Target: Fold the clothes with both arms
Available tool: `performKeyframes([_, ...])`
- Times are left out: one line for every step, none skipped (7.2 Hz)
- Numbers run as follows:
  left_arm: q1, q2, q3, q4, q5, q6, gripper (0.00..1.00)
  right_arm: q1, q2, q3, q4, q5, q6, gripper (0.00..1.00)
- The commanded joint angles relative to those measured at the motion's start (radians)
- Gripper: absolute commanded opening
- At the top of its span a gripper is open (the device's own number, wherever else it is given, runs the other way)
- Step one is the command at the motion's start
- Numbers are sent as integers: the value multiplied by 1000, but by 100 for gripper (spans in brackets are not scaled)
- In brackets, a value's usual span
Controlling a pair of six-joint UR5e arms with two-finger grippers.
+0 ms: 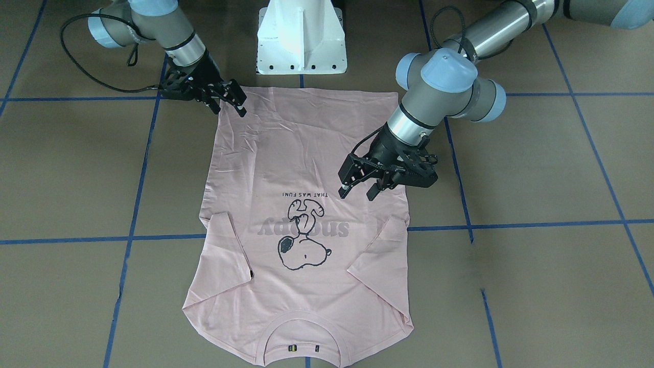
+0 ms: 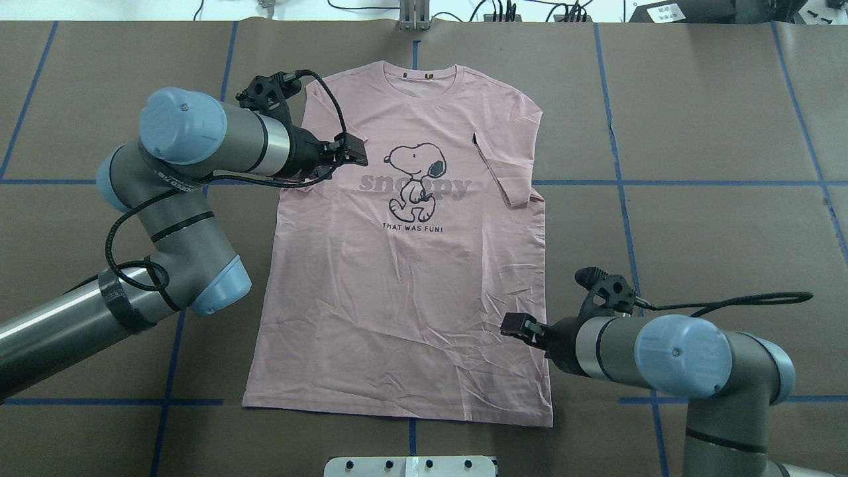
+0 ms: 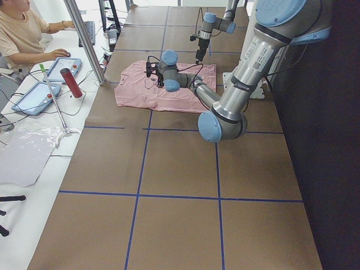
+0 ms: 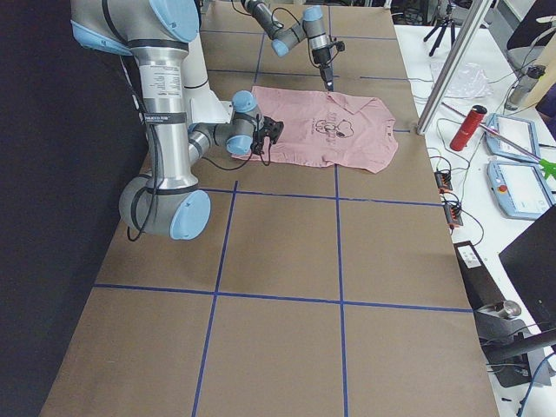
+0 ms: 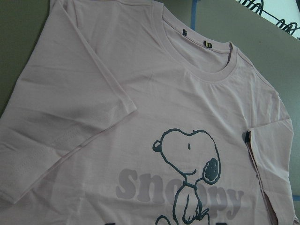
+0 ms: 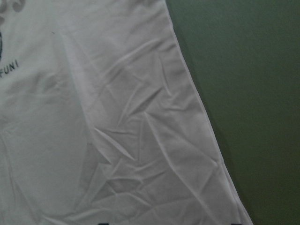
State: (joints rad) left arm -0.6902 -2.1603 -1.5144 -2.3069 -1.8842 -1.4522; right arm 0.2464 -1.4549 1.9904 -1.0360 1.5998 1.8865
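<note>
A pale pink T-shirt [image 2: 397,298] lies flat on the table, dog print up, collar [image 1: 301,332] away from the robot. Both sleeves are folded inward onto the chest. My left gripper [image 1: 358,192] hovers open over the shirt beside the print, near the folded sleeve [image 1: 378,260], with nothing between its fingers. My right gripper [image 1: 228,107] stands open at the hem corner on the robot's right, just above the cloth. The left wrist view shows the collar and print of the shirt [image 5: 140,93]. In the right wrist view the shirt [image 6: 117,117] shows its wrinkled side edge.
The white pedestal base [image 1: 301,41] stands just behind the hem. Blue tape lines cross the brown table [image 2: 695,199]. Past the table's far edge a person [image 3: 22,34] sits at a desk holding a red bottle [image 3: 71,82] and tablets, beside a metal post [image 3: 84,39].
</note>
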Motion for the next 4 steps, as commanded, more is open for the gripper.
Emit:
performKeyframes([0, 2, 0, 0, -1, 0, 77, -93, -2, 86, -199, -34, 121, 76])
performKeyframes([0, 2, 2, 0, -1, 0, 77, -123, -4, 112, -270, -35, 140, 70])
performKeyframes([1, 2, 3, 0, -1, 0, 77, -168, -5, 108, -275, -69, 202, 70])
performKeyframes([1, 2, 3, 0, -1, 0, 77, -192, -16, 110, -277, -127, 242, 70])
